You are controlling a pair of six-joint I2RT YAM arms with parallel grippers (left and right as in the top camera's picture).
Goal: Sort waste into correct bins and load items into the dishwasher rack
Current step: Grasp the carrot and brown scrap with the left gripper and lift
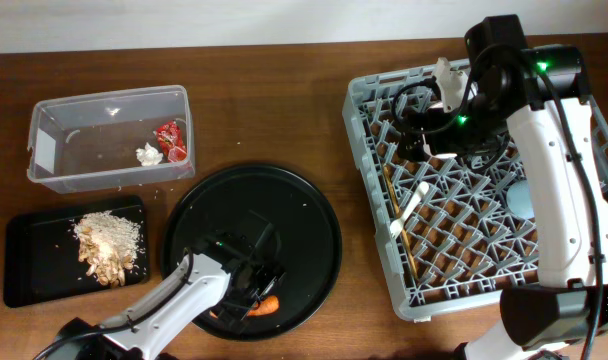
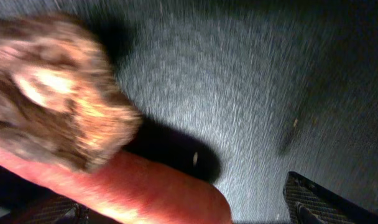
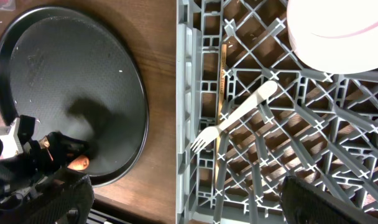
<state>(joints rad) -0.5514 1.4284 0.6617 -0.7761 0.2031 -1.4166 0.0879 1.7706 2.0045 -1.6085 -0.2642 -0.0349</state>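
The orange carrot [image 2: 145,186] lies on the round black tray [image 1: 304,215], with a small brown lump [image 2: 58,112] beside it. My left gripper [image 2: 176,211] is open low over the tray, one finger on either side of the carrot. In the overhead view the carrot [image 1: 269,305] pokes out under the left gripper [image 1: 259,298]. My right gripper [image 3: 192,205] hangs open and empty above the grey dishwasher rack [image 3: 189,74]. In the rack lie a white fork [image 3: 239,115], wooden chopsticks [image 3: 223,74] and a pale bowl with a pink edge [image 3: 338,31].
The clear tub [image 1: 44,150] at the back left holds a red wrapper [image 1: 171,137] and a white tissue [image 1: 148,154]. In front of it, the black rectangular tray [image 1: 29,265] holds pale food scraps [image 1: 109,245]. The rack [image 1: 369,130] fills the right side.
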